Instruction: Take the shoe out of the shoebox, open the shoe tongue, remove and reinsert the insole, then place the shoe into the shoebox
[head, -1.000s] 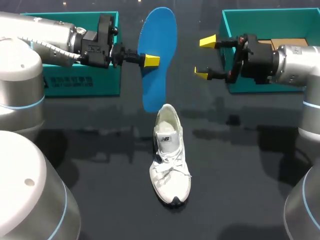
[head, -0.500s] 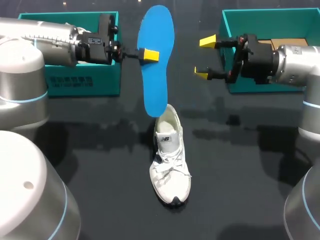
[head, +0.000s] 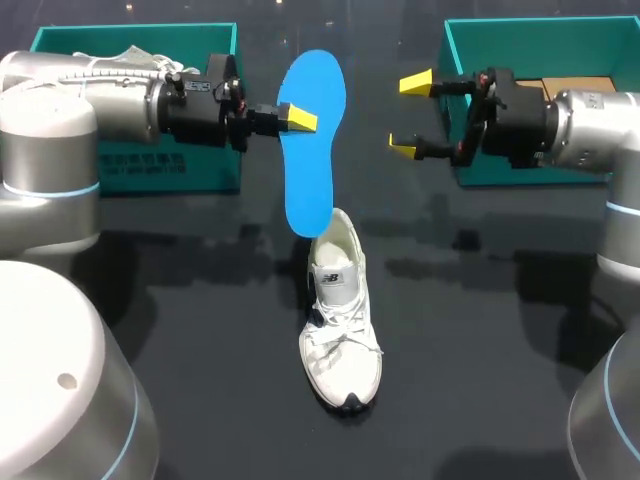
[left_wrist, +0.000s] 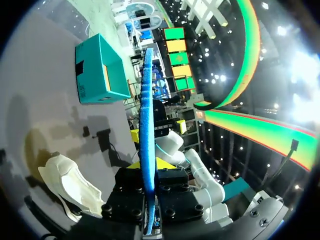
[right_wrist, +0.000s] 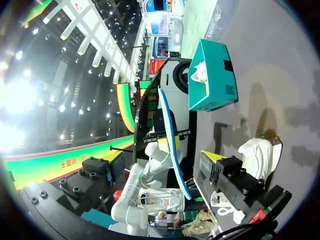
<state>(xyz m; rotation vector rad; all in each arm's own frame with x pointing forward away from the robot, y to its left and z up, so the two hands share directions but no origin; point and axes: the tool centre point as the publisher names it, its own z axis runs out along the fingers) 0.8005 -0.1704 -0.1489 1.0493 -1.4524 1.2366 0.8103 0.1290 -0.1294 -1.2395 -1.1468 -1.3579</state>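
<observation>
Left gripper (head: 296, 118) is clamped on the blue insole (head: 310, 160) at its left edge, holding it upright above the table (head: 480, 330). The wrist view shows it edge-on between my fingers. Its lower end sits at the heel of the white shoe (head: 340, 320); can't tell if they touch. The shoe lies mid-table, toe toward the near edge, outside both the left shoebox (head: 165, 165) and the right shoebox (head: 500, 172). Right gripper (head: 409, 116) is spread wide, holding nothing, just left of the right shoebox.
</observation>
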